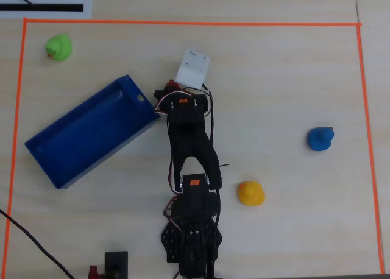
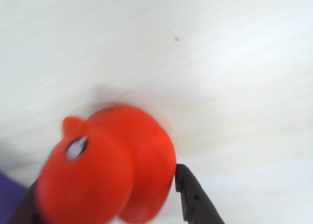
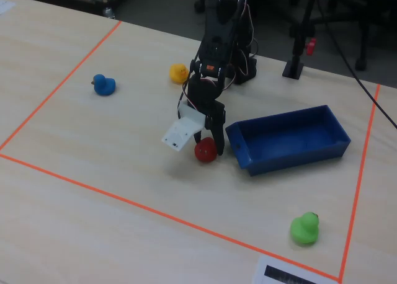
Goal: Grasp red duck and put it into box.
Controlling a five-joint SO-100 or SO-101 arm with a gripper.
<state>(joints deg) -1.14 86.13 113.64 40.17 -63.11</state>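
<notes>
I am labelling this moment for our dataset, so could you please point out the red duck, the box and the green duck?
red duck (image 2: 122,170), wrist view, on the middle of its body.
box (image 1: 61,175), overhead view, on its near long wall.
green duck (image 3: 304,229), fixed view, on its body.

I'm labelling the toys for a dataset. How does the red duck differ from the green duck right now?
The red duck is red; the green duck is green. The red duck sits between the end effector fingers; the green duck stands free, untouched. The red duck is right beside the blue box; the green duck lies apart, near the orange tape corner. Both are small rounded toys of similar size.
</notes>
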